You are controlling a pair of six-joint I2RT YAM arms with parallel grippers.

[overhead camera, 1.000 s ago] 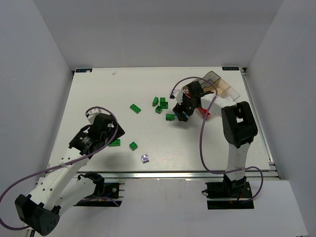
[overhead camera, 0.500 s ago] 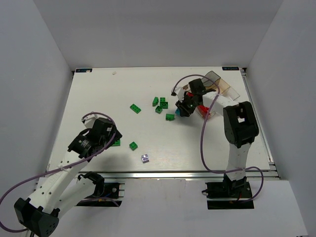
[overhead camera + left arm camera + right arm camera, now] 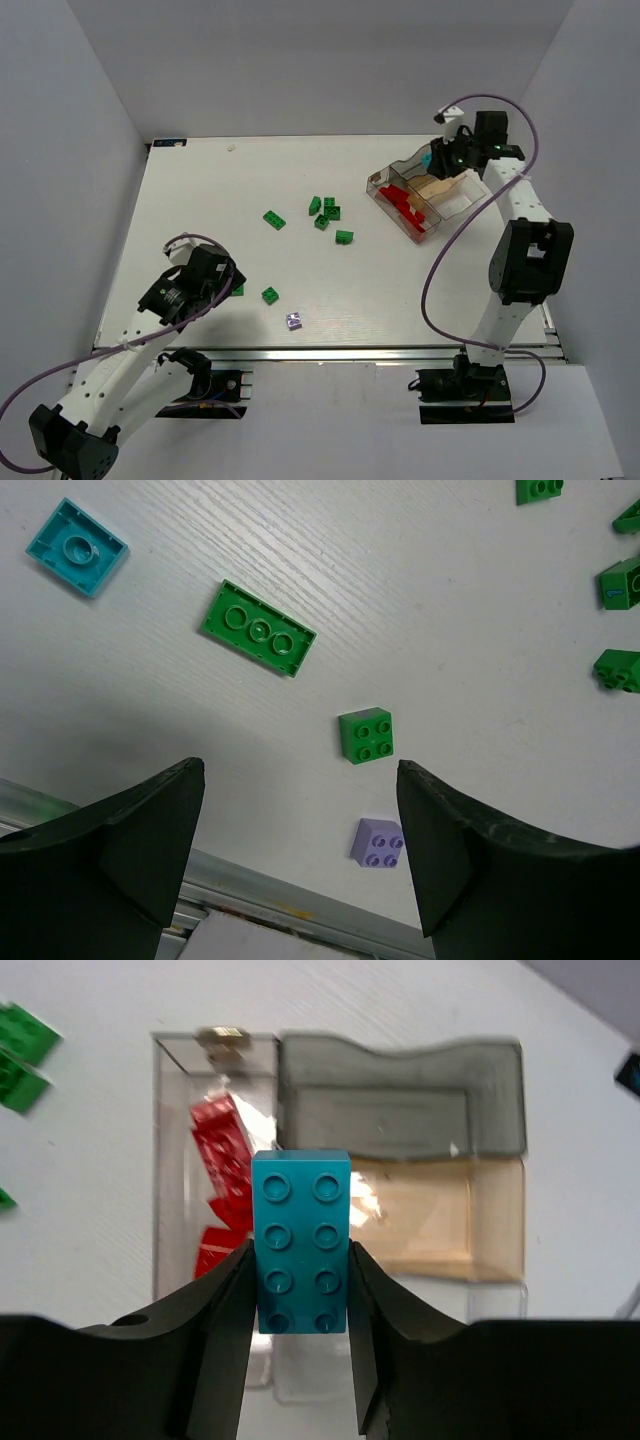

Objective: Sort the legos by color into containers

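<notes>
Left gripper (image 3: 300,780): fingers spread wide with nothing between them, low over the table (image 3: 200,190), far left of the tray and nearer the arm bases.
Cyan plate (image 3: 77,547): hollow side up, the piece farthest left of the tray (seen only from the left wrist).
Long green brick (image 3: 259,642): hollow side up, just on the tray side of the cyan plate.
Square green brick (image 3: 365,737): studs up, well left of the tray.
Purple brick (image 3: 294,321): studs up, well left of the tray, nearer the front edge than the square green brick.
Green bricks (image 3: 325,212): a loose cluster near the tray's left side, not touching it; one more (image 3: 274,219) lies farther left.
Tray (image 3: 455,195): at the table's far right, set at a slant.
Red bricks (image 3: 408,210): piled in the tray's left compartments.
Right gripper (image 3: 300,1260): above the tray, fingers clamped on the long sides of a brick.
Teal brick (image 3: 300,1240): eight studs facing the wrist camera, held above the tray's back part, clear of its floor.
</notes>
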